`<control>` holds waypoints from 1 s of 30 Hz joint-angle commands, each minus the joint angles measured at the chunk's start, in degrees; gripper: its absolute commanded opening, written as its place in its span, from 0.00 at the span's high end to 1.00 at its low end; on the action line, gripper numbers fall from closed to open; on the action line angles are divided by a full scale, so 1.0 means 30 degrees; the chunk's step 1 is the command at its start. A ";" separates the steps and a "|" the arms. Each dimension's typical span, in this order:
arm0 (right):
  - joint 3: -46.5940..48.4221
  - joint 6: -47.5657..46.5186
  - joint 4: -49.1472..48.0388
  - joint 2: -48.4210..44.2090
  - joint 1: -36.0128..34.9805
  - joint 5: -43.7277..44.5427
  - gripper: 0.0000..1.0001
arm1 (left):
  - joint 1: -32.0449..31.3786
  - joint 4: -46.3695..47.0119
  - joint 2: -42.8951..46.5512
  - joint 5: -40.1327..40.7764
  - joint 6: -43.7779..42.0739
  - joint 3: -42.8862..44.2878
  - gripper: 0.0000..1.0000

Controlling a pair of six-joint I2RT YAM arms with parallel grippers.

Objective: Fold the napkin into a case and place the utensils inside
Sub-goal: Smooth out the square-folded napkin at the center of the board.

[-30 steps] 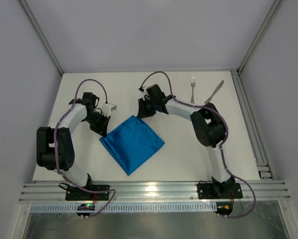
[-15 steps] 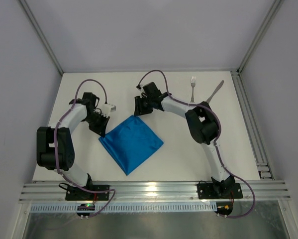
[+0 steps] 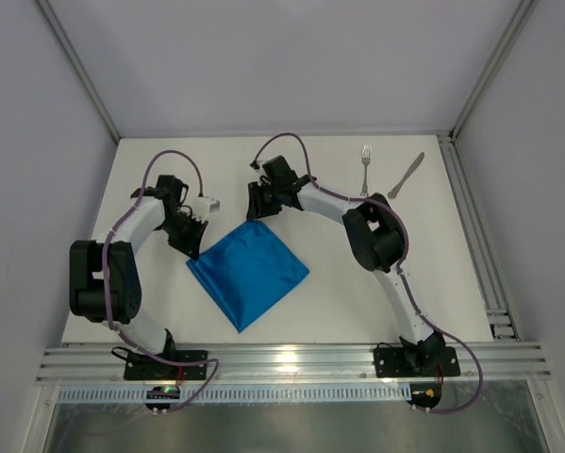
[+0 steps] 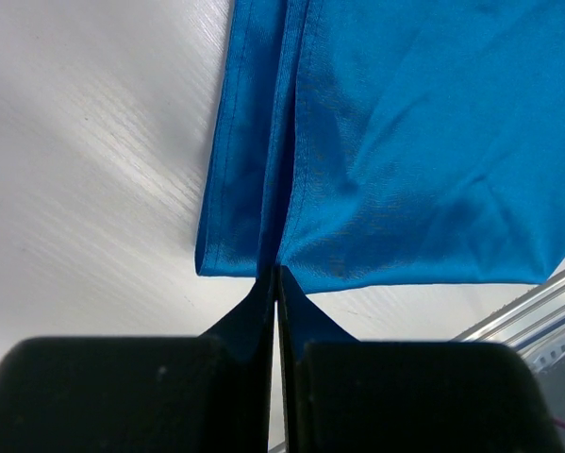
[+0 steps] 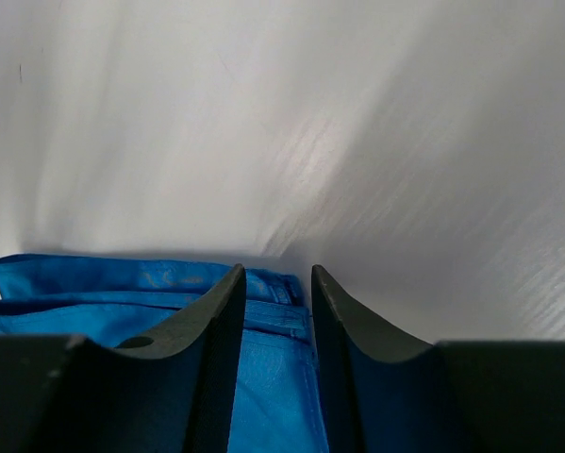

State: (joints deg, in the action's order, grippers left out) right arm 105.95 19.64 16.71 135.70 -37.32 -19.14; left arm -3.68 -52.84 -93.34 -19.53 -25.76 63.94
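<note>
The white desk [image 3: 310, 311] carries everything, with both arms reaching in from its near edge. The left arm [image 3: 103, 278] bends up and round to the left side of the cloth; the right arm [image 3: 376, 236] stretches across to the cloth's far corner.

The napkin [image 3: 248, 274] lies flat in the middle of the desk, turned like a diamond, one corner toward each arm. In the left wrist view its edge shows more than one layer [image 4: 405, 142], with a fold running away from the corner.

The left tool [image 3: 193, 249] is at the napkin's left corner, closed, its two fingers pressed together with the blue corner pinched at their tips [image 4: 277, 283].

The right tool [image 3: 254, 213] sits at the far corner, its fingers parted by a narrow gap [image 5: 275, 274]. The hem of the napkin [image 5: 122, 293] lies in and below that gap; the fingers straddle the cloth and are not closed on it.

The knife [image 3: 407, 175] lies slanted at the far right of the desk, well apart from the napkin. The fork [image 3: 365, 168] lies just left of it, tines pointing away from the arms, the two not touching
</note>
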 commanded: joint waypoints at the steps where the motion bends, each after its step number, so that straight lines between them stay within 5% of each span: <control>1: -0.0190 -0.0101 0.0231 0.0469 -0.0391 -0.0506 0.62 | -0.0061 0.0386 0.0176 0.0006 -0.0144 -0.0074 1.00; 10: -0.0746 -0.0012 -0.0794 0.0354 -0.0333 -0.0068 0.96 | 0.0259 0.1175 0.0351 0.0884 0.0382 -0.0221 1.00; 30: -0.1509 -0.0803 -0.0824 -0.0350 -0.0011 0.0461 0.96 | 0.2047 0.0269 0.0470 0.0269 -0.1198 0.0277 1.00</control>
State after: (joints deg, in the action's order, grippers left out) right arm 103.09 19.62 11.35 135.92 -37.76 -20.51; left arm 1.74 -51.33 -93.34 -18.20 -27.53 63.51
